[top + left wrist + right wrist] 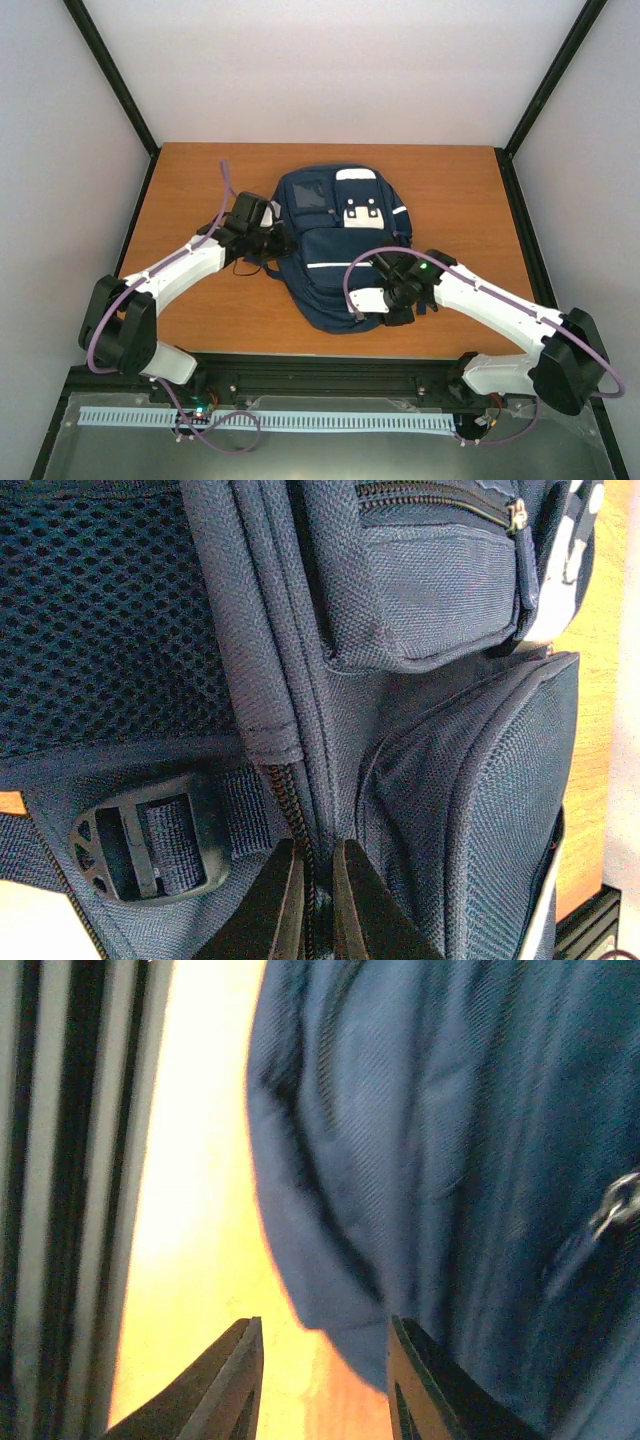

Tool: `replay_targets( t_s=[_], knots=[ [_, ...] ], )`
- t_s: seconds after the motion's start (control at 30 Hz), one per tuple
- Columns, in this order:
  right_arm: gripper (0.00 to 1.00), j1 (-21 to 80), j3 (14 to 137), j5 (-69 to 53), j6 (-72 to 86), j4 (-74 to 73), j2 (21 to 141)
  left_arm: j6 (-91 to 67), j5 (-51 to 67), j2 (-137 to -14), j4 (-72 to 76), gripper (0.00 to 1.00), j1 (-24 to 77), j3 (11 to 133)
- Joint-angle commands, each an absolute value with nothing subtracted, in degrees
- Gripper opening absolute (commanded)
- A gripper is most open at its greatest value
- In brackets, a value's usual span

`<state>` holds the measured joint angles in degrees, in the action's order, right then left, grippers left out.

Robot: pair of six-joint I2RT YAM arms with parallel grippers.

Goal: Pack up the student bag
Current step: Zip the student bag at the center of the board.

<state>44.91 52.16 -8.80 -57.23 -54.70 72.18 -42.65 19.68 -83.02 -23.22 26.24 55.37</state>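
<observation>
Left arm (180,265) and right arm (495,300): matching build, with white moulded link shells between bulky, rounded black joint housings (120,330). A lilac cable (225,200) ran along the outside of each arm, and the right arm's cable arched in a loose loop. A white base block (175,362) carried each shoulder. A small green light (424,266) glowed at the right wrist. Left gripper (318,900) and right gripper (325,1335): black bodies, with dark, flat-sided fingers (235,1380) that tapered to narrow tips.
</observation>
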Motion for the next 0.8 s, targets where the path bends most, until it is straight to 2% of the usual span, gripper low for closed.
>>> replay_targets(
  t_s=[0.0,0.2,0.3,0.47,0.77],
  knots=[
    [0.36,42.5,50.6,-11.0,-54.6,-60.7,68.7,-42.9,19.0,-81.0,-21.0,0.01,25.6,54.2],
    [0.35,37.7,51.3,-15.9,-44.4,-57.9,69.2,-44.9,19.5,-80.2,-19.0,0.01,26.8,50.8],
    [0.32,37.6,51.4,-19.6,-41.0,-56.8,71.1,-46.0,19.3,-80.5,-17.7,0.01,28.3,49.0],
    [0.20,37.6,49.7,-17.3,-37.2,-50.0,73.0,-47.6,18.2,-80.4,-16.8,0.01,31.6,46.7],
    [0.16,37.6,48.2,-13.8,-33.2,-40.5,74.0,-47.4,15.2,-76.2,-19.9,0.01,33.0,44.4]
  ],
)
